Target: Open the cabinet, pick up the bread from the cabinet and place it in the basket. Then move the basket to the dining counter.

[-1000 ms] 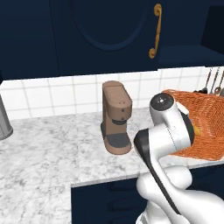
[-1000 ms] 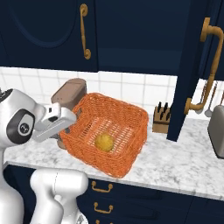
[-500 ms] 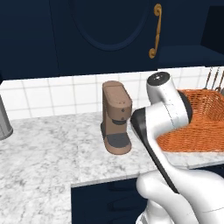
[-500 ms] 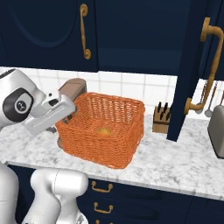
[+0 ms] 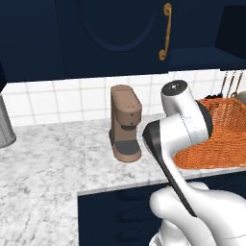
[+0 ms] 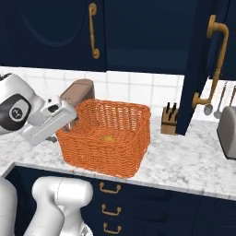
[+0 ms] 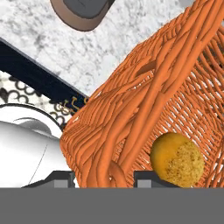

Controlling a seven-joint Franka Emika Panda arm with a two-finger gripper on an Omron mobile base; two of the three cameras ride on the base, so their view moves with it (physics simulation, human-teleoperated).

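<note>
While my arm reaches across the marble surface [image 6: 184, 161], my claw [image 7: 103, 177] is clamped on the near-left wall of the basket [image 6: 108, 138], one finger [image 7: 57, 178] outside the weave and the other [image 7: 151, 177] inside, with the orange wicker strands running between them. In the right base view the basket looks about level, the whole of it raised a little off the surface in my grip. The bread [image 7: 177, 159], a small round golden roll, lies inside the basket close to my inner finger; in the right base view it shows as a pale yellow spot [image 6: 108, 138] on the basket floor. A brown coffee machine [image 5: 125, 123] stands on the surface just beside the basket, behind my wrist. Above, the navy cabinet [image 6: 50, 32] door with the curved brass handle [image 6: 93, 30] is closed, while another navy door [image 6: 203, 64] to the right stands open. A knife block [image 6: 169, 120] sits against the white tiled wall beyond the basket, and a grey toaster [image 6: 228, 132] stands at the far right.
</note>
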